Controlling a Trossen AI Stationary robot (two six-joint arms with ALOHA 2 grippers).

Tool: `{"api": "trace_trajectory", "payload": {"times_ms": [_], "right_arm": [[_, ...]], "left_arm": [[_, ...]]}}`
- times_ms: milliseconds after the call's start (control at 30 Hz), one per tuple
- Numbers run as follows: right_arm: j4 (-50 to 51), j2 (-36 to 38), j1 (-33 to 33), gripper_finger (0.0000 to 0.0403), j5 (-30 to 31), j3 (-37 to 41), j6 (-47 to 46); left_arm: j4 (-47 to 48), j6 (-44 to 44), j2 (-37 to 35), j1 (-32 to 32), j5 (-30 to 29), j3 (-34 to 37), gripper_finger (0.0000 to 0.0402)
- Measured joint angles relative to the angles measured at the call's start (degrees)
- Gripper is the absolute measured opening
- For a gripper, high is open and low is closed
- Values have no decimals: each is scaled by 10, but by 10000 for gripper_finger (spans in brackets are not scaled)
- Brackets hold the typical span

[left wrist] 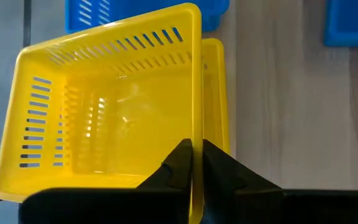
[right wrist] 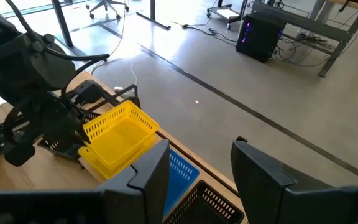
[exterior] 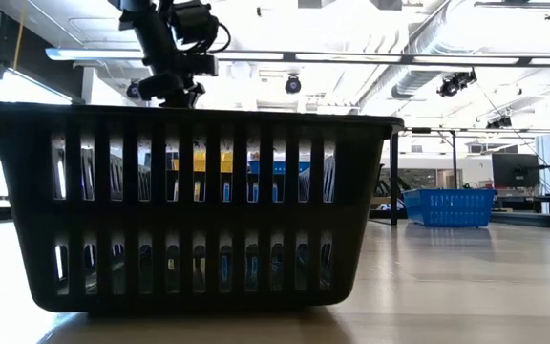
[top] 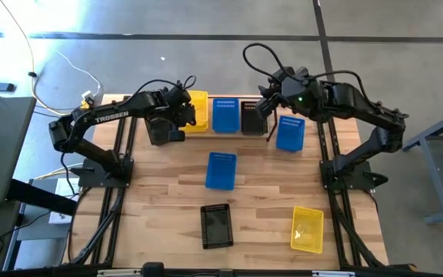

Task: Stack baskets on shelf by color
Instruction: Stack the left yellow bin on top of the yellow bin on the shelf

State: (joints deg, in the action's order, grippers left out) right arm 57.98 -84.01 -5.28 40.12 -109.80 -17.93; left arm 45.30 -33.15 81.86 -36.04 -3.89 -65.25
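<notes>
Nearest the front edge of the tabletop lie a black basket and, toward the front right corner, a yellow basket. Mid-tabletop sits a blue basket.

Along the far edge the light wooden shelf carries a yellow stack, a blue shelf basket and a black shelf basket, side by side. Another blue one, the right-hand blue basket, rests just beside the shelf's right end.

The left pincer is pinched on the rim of the upper yellow basket, which tilts above a second yellow one. The right pincer hangs over the black and blue shelf baskets with its fingers partly open, holding nothing.

These baskets look like light, thin moulded plastic: slotted walls, smooth glossy floors, rounded corners, tapered so they nest. I judge them stiff enough to lift by one wall, but slick and apt to swing, so a pinch at the middle of a rim suits best.
</notes>
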Motion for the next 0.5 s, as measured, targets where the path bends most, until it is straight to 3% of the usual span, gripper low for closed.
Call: {"api": "trace_trajectory", "payload": {"times_ms": [500], "right_arm": [[0,0,0,156,0,0,-15]], "left_arm": [[4,11,19,1,-9,0,102]]}}
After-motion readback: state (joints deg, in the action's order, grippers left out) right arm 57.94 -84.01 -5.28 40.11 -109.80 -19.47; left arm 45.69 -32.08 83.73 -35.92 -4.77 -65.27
